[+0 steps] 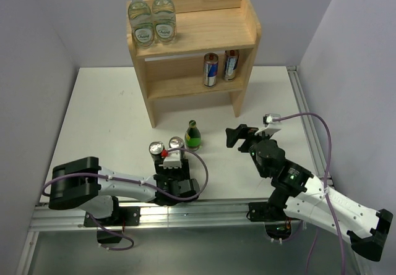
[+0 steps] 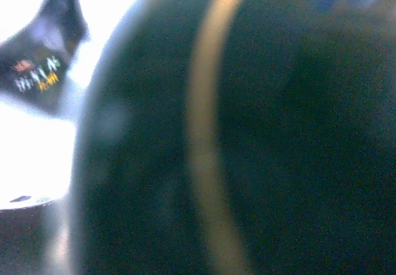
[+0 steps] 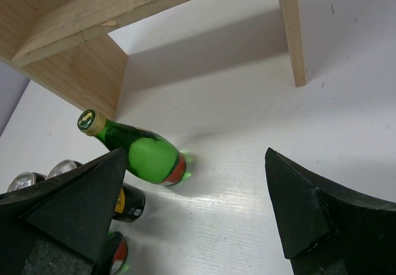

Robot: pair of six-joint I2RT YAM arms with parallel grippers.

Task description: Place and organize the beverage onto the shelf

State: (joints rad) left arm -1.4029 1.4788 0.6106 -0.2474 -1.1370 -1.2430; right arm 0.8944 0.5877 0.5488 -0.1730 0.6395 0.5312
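The light wood shelf (image 1: 204,31) stands at the back. Two clear bottles (image 1: 151,18) are on its top board at the left, and two cans (image 1: 219,68) are on its lower board. A green bottle (image 1: 193,135) with a gold cap stands upright on the table in front of the shelf and also shows in the right wrist view (image 3: 145,154). Two cans (image 1: 165,146) stand left of it. My left gripper (image 1: 168,157) is right at these cans. Its wrist view is filled by a blurred dark object with a gold band (image 2: 210,139), and its fingers are hidden. My right gripper (image 1: 238,137) is open and empty, to the right of the green bottle.
A black can with yellow print (image 3: 130,202) and a green and red object (image 3: 114,253) sit partly behind my right gripper's left finger. The shelf's right leg (image 3: 291,34) stands on the white table. Grey walls close in the left, back and right sides.
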